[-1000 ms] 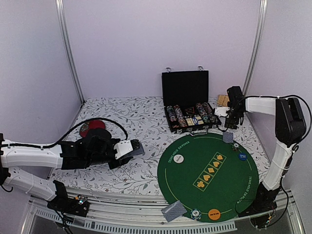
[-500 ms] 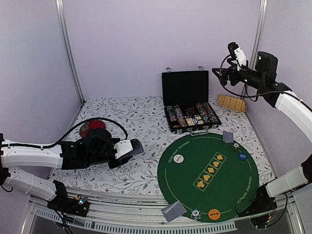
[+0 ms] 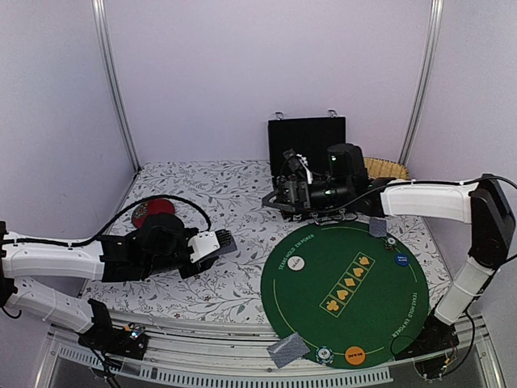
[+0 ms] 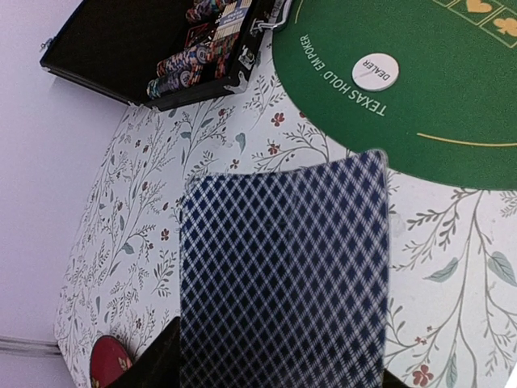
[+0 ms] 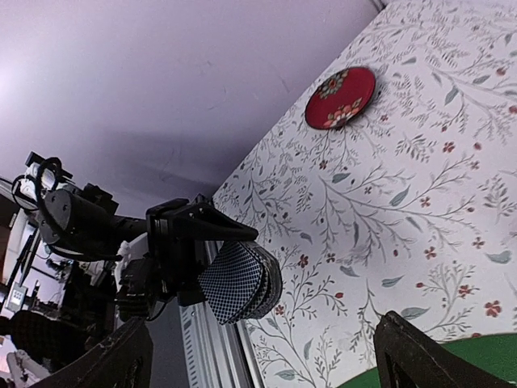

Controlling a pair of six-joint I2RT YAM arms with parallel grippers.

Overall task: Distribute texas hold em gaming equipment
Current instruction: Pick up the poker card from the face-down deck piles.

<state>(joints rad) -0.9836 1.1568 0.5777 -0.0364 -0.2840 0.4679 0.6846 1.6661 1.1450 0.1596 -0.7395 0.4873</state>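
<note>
We see the left gripper (image 3: pixel 220 244) closed on a stack of blue-grey diamond-backed playing cards (image 4: pixel 283 267) above the floral-patterned counter (image 3: pixel 234 291), left of the round green felt mat (image 3: pixel 347 283). The right gripper (image 3: pixel 283 196) hangs wide open and holds nothing, near the open black chip case (image 3: pixel 307 137).

Lab booth: plain walls (image 3: pixel 242 73), aluminium frame (image 3: pixel 115 81)

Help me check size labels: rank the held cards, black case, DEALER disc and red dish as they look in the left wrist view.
1. held cards, close to the camera.
2. black case.
3. DEALER disc and red dish: alike; the dish is cut off by the frame.
</note>
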